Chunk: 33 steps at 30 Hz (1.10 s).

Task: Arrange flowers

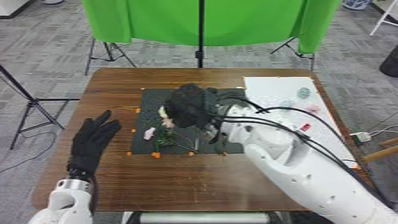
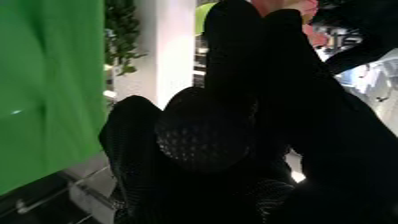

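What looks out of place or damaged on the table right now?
Nothing looks clearly spilled or damaged. The small red patch seen against the white sheet is a label on my right arm.

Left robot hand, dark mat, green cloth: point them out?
Left robot hand (image 1: pixel 86 150): head view, palm.
Dark mat (image 1: pixel 152 99): head view, bare upper-left part.
Green cloth (image 1: pixel 147 22): head view, left half.

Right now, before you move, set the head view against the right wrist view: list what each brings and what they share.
Head view: the left hand, the brown table, the dark mat and the white sheet.
Right wrist view: leafy greenery and a white pillar.
Both: the right hand, green cloth and something pink and flowerlike; whether it's the same piece, I can't tell.
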Available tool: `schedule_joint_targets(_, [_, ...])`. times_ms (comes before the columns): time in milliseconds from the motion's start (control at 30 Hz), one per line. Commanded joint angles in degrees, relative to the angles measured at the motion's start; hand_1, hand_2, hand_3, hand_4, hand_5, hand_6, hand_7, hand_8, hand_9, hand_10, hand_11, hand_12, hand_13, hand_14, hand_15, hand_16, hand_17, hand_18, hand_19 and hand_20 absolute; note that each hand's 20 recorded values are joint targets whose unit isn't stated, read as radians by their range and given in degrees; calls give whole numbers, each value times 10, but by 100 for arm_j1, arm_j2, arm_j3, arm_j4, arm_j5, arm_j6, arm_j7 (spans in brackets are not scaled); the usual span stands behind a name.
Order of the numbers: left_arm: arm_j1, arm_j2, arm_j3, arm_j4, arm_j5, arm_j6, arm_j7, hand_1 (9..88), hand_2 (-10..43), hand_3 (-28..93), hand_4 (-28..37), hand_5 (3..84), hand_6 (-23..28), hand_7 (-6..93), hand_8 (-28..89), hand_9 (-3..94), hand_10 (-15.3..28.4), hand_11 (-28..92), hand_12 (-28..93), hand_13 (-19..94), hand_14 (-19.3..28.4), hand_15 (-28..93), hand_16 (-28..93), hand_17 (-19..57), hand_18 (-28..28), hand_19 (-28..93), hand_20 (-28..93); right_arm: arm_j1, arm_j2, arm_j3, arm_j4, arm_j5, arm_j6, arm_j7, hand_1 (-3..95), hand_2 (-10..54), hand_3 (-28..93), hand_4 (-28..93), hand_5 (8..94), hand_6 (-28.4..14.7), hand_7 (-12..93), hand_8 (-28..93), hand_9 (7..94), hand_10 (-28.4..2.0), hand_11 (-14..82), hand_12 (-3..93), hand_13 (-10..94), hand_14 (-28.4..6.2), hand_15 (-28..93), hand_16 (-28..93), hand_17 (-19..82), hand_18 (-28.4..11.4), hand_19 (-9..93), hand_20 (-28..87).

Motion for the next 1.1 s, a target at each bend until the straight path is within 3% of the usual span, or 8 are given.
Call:
schedule_joint_targets(33, [1, 1, 47, 66, 6, -67, -67, 183, -15, 626, -240, 415, 54, 36, -36, 427, 135, 132, 155, 341, 164, 96, 63, 62, 124, 17, 184, -64, -484, -134, 443, -617, -293, -175, 559, -95, 636, -239, 786, 76, 252, 14, 898, -73, 249, 395, 897, -9, 617, 353, 638, -101, 932, 579])
schedule_joint_targets(67, [81, 3, 29, 22, 6, -85, -35, 183, -15, 626, -240, 416, 55, 35, -36, 427, 136, 132, 155, 341, 164, 96, 63, 62, 124, 16, 184, -82, -478, -197, 426, -691, -302, -132, 560, -95, 633, -238, 781, 77, 256, 14, 894, -74, 262, 394, 896, -9, 618, 353, 638, -102, 932, 579])
schedule_joint_targets(200, [13, 18, 45, 68, 1, -104, -70, 184, -15, 629, -239, 416, 55, 36, -35, 425, 135, 131, 156, 340, 162, 96, 64, 62, 123, 16, 184, -104, -677, -210, 691, -975, -358, -188, 558, -95, 625, -226, 774, 80, 258, 7, 885, -75, 292, 385, 893, -9, 622, 354, 638, -101, 932, 580])
schedule_joint_targets(233, [-89, 24, 66, 129, 3, -90, -110, 184, -16, 630, -239, 416, 55, 36, -36, 425, 135, 131, 156, 339, 162, 96, 64, 62, 123, 16, 184, -98, -787, -152, 833, -1068, -368, -291, 558, -95, 622, -224, 771, 80, 261, 7, 880, -74, 298, 386, 892, -10, 623, 354, 638, -101, 932, 581])
schedule_joint_targets(367, [-137, 51, 77, 154, -15, -124, -149, 185, -15, 631, -239, 414, 54, 37, -35, 424, 135, 131, 157, 339, 162, 97, 65, 61, 123, 16, 185, -149, -907, -149, 999, -1347, -360, -336, 557, -95, 614, -214, 760, 81, 265, 1, 873, -76, 308, 381, 889, -10, 628, 353, 635, -101, 932, 585])
schedule_joint_targets(600, [-146, 65, 86, 159, -9, -188, -144, 188, -14, 631, -240, 415, 57, 35, -35, 420, 135, 126, 159, 334, 163, 93, 65, 60, 122, 15, 186, -215, -1010, -74, 1165, -1552, -422, -284, 559, -95, 599, -199, 747, 77, 272, 1, 862, -76, 315, 379, 881, -10, 637, 354, 630, -103, 932, 592])
schedule_joint_targets(1100, [-132, 49, 79, 146, -9, -178, -97, 185, -21, 640, -249, 422, 59, 33, -35, 422, 138, 118, 160, 330, 166, 89, 64, 57, 123, 14, 184, -171, -1045, -29, 1295, -1707, -399, -154, 562, -95, 584, -183, 721, 69, 257, 5, 850, -76, 303, 386, 874, -10, 643, 355, 624, -104, 932, 594])
